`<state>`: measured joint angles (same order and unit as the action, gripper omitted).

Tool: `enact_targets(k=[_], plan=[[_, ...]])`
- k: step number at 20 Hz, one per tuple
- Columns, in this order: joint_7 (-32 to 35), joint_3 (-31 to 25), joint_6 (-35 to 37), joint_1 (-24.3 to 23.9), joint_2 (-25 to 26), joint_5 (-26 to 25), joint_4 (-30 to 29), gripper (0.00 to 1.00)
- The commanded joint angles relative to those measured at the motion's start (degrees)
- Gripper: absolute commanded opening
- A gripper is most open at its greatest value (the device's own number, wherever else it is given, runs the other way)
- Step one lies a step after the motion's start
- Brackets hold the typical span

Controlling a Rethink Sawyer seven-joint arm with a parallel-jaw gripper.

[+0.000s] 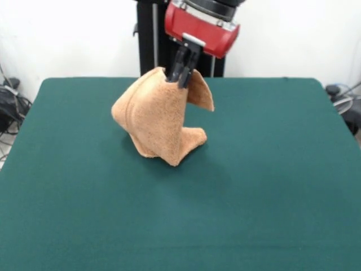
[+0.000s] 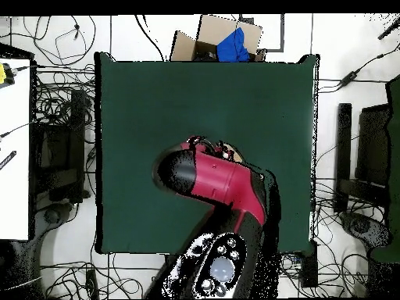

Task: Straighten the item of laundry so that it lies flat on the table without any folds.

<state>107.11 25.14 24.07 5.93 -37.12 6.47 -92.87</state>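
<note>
Claw: the claw [image 1: 181, 73] was clenched on the top fold of the hand towel [image 1: 158, 121], its dark fingers pinching the cloth at the peak.
Towel position: it hung directly beneath the claw as a draped cone, its lower folds resting on the worktop [image 1: 271, 186] below and slightly toward the camera side in the front view.
Loose flap: one corner drooped just beside the claw, free of the worktop.
Overhead: the arm hid nearly all of the towel; only a sliver of tan showed by the wrist.
Handling: soft, light terry, judged limp and easily creased; it would sag wherever unsupported and drag on the felt-like surface, not slip.
Where to hold: probably a corner or hem edge, so the cloth could be pulled out flat.
Progress: still bunched, far from flat.
</note>
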Motion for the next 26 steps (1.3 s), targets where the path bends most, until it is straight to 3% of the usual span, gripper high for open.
enact_targets(k=[1, 10, 19, 26], plan=[[15.0, 1.83, 8.93, 3.7, 2.28, 2.85, 6.71, 0.0], [13.16, 2.02, 13.95, 3.26, 0.75, 3.0, 9.92, 0.0], [11.77, 2.75, 23.38, 3.29, -2.02, 2.6, 13.8, 0.0], [13.7, 2.82, 21.81, 4.24, -1.47, 2.1, 13.06, 0.0]])
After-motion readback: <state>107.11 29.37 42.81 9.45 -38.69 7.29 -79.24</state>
